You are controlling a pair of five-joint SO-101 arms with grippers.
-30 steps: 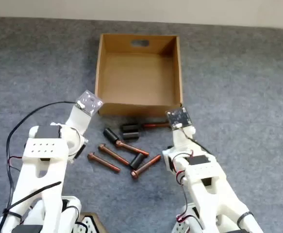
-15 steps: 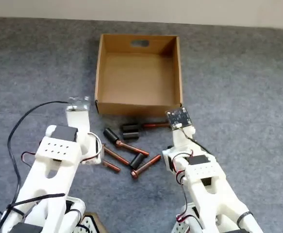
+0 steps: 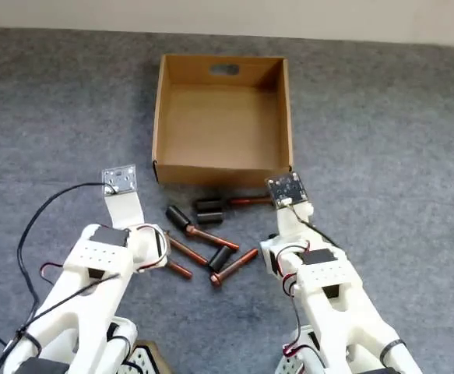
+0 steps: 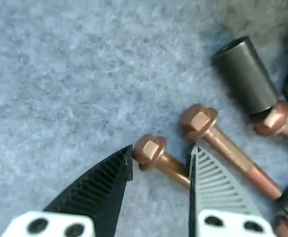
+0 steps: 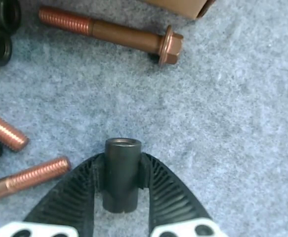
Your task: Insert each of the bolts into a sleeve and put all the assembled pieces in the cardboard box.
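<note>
Right claw [image 5: 120,162] clamped on black sleeve [image 5: 120,177], left claw [image 4: 160,149] parted astride copper bolt [image 4: 152,152] (hex-headed)

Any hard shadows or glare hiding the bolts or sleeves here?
High view: even light, faint shadows by the bolts and box, nothing hidden. Left wrist view: carpet darkens past the sleeve; the bolt between the open left fingers reads plainly. Right wrist view: a small dark shadow at the loose bolt's head, mild sheen on the held sleeve in the right fingers, no glare.
</note>
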